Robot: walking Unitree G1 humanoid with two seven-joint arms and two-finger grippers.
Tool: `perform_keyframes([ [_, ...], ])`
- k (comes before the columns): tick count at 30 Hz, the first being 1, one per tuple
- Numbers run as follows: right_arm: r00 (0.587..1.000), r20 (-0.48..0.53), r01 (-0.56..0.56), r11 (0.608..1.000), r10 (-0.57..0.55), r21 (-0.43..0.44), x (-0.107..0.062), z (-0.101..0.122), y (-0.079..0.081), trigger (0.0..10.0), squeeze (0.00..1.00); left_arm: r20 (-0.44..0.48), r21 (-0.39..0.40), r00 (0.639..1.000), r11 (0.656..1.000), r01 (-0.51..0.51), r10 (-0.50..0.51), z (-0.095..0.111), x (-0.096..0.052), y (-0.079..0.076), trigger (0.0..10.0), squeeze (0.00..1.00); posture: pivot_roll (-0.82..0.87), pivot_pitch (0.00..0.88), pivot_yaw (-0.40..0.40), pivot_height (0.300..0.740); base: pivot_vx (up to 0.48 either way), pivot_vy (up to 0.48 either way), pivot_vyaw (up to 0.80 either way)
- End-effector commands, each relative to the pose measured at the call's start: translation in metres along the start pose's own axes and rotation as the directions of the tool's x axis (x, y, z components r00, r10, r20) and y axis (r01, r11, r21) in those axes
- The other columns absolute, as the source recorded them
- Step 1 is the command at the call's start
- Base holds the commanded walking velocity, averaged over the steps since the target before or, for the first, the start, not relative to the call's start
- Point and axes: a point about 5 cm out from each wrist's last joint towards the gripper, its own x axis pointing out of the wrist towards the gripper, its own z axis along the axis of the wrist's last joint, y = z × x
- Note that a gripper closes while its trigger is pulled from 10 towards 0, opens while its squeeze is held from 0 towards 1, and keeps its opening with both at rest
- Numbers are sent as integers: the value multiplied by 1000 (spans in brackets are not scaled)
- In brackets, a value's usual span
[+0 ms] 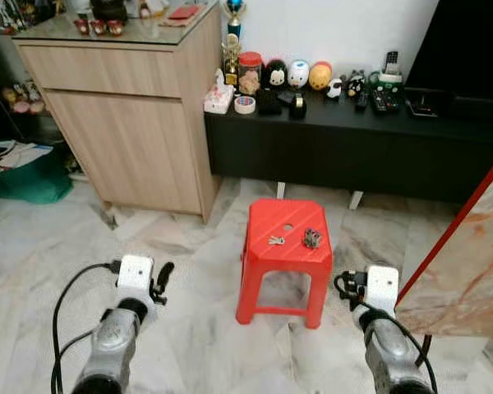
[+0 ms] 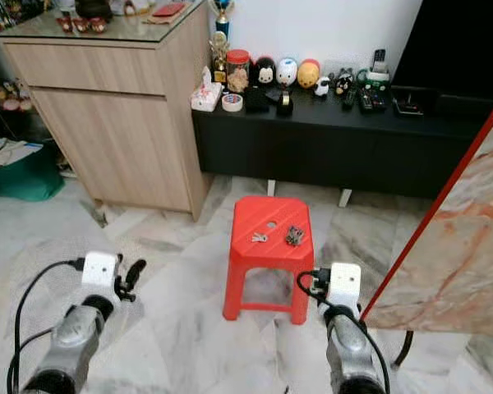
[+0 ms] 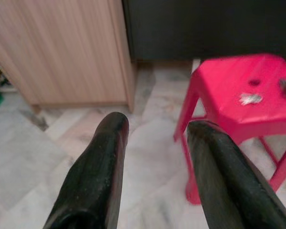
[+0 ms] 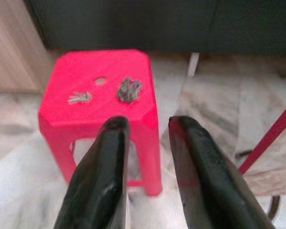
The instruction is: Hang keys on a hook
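Left gripper (image 3: 155, 157): You see its two black fingers (image 3: 93, 176) spread apart with nothing between them, held high over the marble floor (image 1: 189, 328), left of the stool and apart from it.

Right gripper (image 4: 145, 157): Its fingers (image 4: 97, 176) are also parted and empty. They sit just short of the stool's near right corner, not touching it.

Red stool (image 1: 286, 246): It stands on the floor ahead of both grippers, slightly left of the right fingers and well right of the left fingers. Its seat has a small round hole near the middle.

Keys (image 1: 277, 240): You will find a small silver set lying flat on the stool seat, on the seat's left half, beyond the right fingertips and to their left.

Dark key bunch (image 1: 312, 238): A darker clump lies on the same seat, just right of the silver keys and apart from them, straight ahead of the gap between the right fingers.

Wooden cabinet (image 1: 131, 123): It stands beyond the left fingers, against the wall.

Black low console (image 1: 345, 148): It runs behind the stool, past both grippers, carrying small figurines, a tape roll and remote controls.

Marble slab (image 1: 468, 263): A red-edged slab leans just right of the right gripper.
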Motion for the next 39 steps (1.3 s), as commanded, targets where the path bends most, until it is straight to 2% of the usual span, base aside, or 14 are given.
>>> perform_keyframes([
  [1, 996, 91, -20, 1000, 20, -5, 0, 12, 3, 10000, 0, 62, 8, 998, 1000, 27, -28, 11, -3, -3, 10000, 0, 38, 0, -20, 740, 0, 0, 0],
  [2, 992, 124, -24, 1000, 26, -20, -7, 13, 3, 10000, 0, 74, 11, 997, 999, 33, -34, 12, -10, -5, 10000, 0, 37, 0, -23, 740, 0, 0, 0],
  [6, 989, 142, -26, 998, 33, -48, -13, 11, 1, 10000, 0, 86, -11, 996, 1000, 22, -21, 14, -14, -5, 10000, 0, 40, 0, -20, 740, 0, 0, 0],
  [8, 995, 103, -12, 999, 16, -46, -20, 0, -4, 10000, 0, 75, -40, 997, 999, -17, 20, 15, -16, -3, 10000, 0, 40, 0, -10, 740, 0, 0, 0],
  [11, 997, 66, 30, 999, -28, -25, -27, -8, -11, 10000, 0, 46, -64, 999, 998, -25, 28, 13, -17, -6, 10000, 0, 35, 0, -13, 740, 0, 0, 0],
  [15, 997, 82, -7, 1000, 9, -25, -28, -4, -9, 10000, 0, 30, -41, 999, 999, -18, 20, 12, -17, -10, 10000, 0, 18, 0, -17, 740, 0, 0, 0],
  [21, 994, 112, -6, 1000, 5, 3, -21, 7, -6, 10000, 0, 7, -78, 1000, 997, -23, 23, 10, -15, -15, 10000, 0, 19, 0, -13, 740, 110, 0, 0],
  [23, 994, 108, -20, 1000, 20, 5, -19, 8, -2, 10000, 0, 1, -106, 999, 993, -49, 49, 11, -11, -12, 10000, 0, 18, 0, -17, 740, 373, 0, 0],
  [29, 993, 85, -82, 997, 81, 4, -16, 8, 9, 10000, 0, 23, -103, 998, 993, -55, 58, 19, -6, -8, 10000, 0, 41, 0, -39, 740, 377, 0, 0],
  [39, 995, 60, -77, 997, 77, 12, -15, 6, 4, 10000, 0, 23, -81, 998, 995, -59, 61, 22, -4, 1, 10000, 0, 37, 0, -17, 740, 387, 0, 0],
])
